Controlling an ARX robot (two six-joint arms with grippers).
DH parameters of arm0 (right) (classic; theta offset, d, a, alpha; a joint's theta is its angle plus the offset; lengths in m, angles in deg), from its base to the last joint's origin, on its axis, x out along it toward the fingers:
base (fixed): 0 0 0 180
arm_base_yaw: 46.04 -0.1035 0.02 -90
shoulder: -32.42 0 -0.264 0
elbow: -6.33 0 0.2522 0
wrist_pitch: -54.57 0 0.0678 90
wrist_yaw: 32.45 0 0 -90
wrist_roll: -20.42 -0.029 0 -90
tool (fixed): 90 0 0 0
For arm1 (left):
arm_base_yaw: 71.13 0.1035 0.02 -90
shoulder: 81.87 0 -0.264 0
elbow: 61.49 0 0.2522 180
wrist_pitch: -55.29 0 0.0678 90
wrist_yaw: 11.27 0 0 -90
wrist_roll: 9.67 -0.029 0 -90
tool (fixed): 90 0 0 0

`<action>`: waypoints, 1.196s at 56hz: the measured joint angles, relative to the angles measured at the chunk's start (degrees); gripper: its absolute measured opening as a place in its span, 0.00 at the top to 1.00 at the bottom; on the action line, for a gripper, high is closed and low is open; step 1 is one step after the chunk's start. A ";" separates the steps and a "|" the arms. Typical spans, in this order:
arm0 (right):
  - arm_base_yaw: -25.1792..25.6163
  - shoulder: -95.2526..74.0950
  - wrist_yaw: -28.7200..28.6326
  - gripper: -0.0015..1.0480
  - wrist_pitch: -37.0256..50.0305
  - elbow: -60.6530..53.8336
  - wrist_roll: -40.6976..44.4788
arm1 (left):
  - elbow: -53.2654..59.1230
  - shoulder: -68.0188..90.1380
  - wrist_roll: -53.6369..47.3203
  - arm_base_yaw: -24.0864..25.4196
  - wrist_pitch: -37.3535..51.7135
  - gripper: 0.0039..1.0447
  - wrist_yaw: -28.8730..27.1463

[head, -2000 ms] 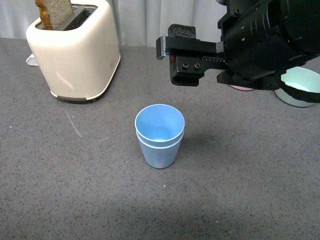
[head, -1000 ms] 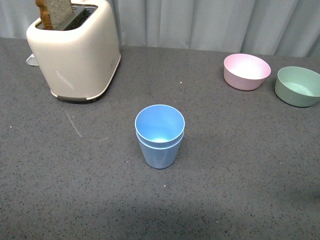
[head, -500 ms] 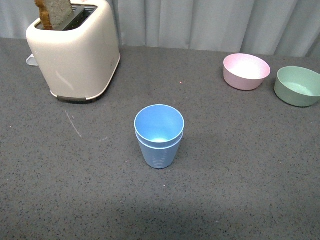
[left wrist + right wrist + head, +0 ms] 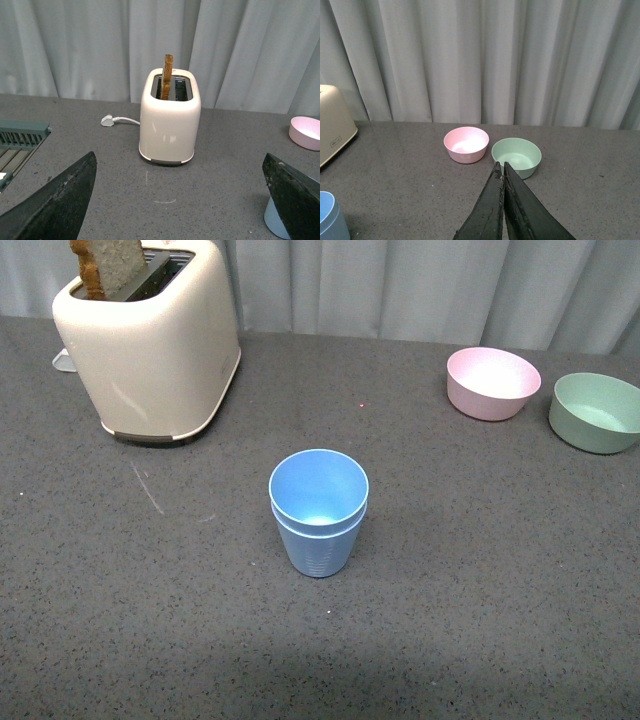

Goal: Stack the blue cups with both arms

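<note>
Matte tapered blue cups nested upright mid-desk, speckled grey. Cream toaster at ten o'clock. Left jaws apart, right jaws together.

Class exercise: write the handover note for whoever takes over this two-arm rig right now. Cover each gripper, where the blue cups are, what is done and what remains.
Left gripper: open, holding nothing, fingers wide apart.
Right gripper: shut, holding nothing, fingers pressed together.
Neither arm shows in the front view.
Blue cups: nested one inside the other, upright on the grey table, in front of the toaster and apart from the pink bowl and green bowl.
Done: the stack appears complete.
Left: nothing obvious; confirm the stack sits straight.
</note>
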 joint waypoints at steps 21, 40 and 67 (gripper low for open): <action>0.00 6.16 0.00 0.99 -6.10 0.00 0.02 | 0.00 0.00 0.00 0.00 0.00 0.06 0.02; 0.00 16.22 -0.15 0.99 -16.59 0.04 0.02 | 0.00 0.00 0.00 0.00 0.00 0.06 0.02; 0.00 16.26 -0.15 0.12 -16.59 0.02 0.11 | 0.00 0.00 0.00 0.00 0.00 0.06 0.00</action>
